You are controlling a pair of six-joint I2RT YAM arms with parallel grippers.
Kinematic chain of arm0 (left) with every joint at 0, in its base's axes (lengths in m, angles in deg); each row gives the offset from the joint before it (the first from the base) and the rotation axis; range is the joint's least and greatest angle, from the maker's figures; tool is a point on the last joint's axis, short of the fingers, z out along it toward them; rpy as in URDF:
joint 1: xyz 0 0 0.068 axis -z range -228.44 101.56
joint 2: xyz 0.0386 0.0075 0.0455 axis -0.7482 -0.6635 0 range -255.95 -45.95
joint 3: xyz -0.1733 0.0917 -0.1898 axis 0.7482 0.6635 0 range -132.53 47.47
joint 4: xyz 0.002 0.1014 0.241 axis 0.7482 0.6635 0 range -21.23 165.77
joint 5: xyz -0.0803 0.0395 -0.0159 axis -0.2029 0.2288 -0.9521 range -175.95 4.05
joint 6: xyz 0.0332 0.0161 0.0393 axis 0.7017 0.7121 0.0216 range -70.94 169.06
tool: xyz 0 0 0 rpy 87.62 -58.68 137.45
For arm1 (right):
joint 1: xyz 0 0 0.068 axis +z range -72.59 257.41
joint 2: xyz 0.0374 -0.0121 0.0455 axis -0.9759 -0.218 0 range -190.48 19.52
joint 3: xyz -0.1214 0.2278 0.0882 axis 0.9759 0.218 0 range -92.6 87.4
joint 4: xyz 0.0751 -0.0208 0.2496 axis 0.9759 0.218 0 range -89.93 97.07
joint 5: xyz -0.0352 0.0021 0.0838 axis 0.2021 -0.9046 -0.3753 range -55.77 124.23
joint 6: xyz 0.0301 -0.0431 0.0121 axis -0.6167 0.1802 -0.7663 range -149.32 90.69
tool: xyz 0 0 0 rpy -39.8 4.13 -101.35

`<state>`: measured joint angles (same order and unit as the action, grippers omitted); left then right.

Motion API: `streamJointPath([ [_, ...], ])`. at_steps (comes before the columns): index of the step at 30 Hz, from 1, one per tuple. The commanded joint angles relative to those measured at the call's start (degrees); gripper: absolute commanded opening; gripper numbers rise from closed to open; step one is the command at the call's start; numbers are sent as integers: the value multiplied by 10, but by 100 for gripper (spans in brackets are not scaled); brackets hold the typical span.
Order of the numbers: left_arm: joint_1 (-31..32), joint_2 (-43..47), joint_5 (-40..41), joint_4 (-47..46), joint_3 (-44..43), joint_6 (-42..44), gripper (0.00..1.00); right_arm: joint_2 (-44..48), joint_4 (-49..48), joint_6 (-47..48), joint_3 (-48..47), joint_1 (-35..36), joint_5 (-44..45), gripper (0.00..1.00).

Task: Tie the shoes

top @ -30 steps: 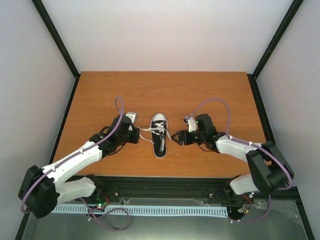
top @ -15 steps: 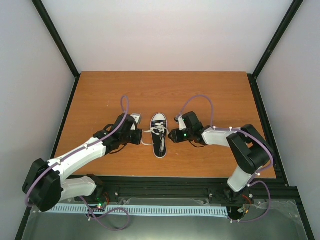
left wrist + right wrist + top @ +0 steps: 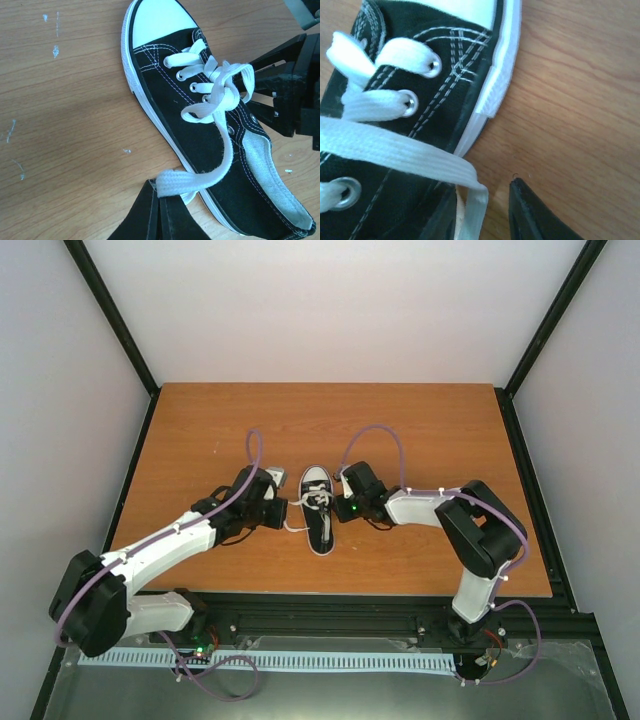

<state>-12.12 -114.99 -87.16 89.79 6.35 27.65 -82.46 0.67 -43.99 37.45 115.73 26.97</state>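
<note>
On the table [image 3: 200, 430], about centred between the two arms, the sneaker [image 3: 320, 525] sits sole down with its toe cap [image 3: 157, 20] pointing away from the bases. The laces are crossed once over the tongue, crossing [image 3: 222, 82] loose, no bow yet.

Left gripper [image 3: 161, 202]: jaws fully closed, pinching the flat end of the left lace strand [image 3: 224, 150] just beside the sole rim. That strand runs up to the crossing with some slack.

Right gripper [image 3: 482, 212]: tight beside the shoe's other flank, jaws partly apart. The right lace strand [image 3: 395, 150] drops between the fingers [image 3: 535, 215], lying near one and leaving a clear gap to the other. It doesn't look pinched, so I wouldn't call it held.

My read: the step in hand is securing that second strand so both ends can be drawn outward to snug the crossing.

To do it well:
- Close squarely on the flat of the lace, not its edge, or it'll roll out.
- Keep the fingertips off the canvas and sole rim. Catching the shoe would drag it on the pull.
- Pull both sides evenly and low along the table. Nothing pins the sneaker, so a lopsided tug probably spins it.
- Grab near the end and leave enough length for loops.
</note>
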Motion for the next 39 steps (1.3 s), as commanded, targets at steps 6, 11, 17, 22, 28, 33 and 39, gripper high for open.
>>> streamJointPath([
  [6,-2,-6,-14,-5,-25,-3,1,-49,65,9,-30,61,132,12],
  [11,-2,2,-2,-15,-10,-13,1,-46,90,-18,-30,74,177,3],
  [17,-7,2,11,-12,5,-23,1,51,161,-64,-24,69,293,3],
  [22,-31,21,13,-8,28,-32,1,123,185,-109,9,19,332,3],
  [28,-60,51,-1,-11,73,-50,1,187,175,-148,68,-66,303,3],
  [33,-79,57,13,6,97,-79,1,229,138,-171,125,-140,224,3],
  [39,-87,50,12,-2,126,-108,1,235,108,-177,158,-172,165,3],
])
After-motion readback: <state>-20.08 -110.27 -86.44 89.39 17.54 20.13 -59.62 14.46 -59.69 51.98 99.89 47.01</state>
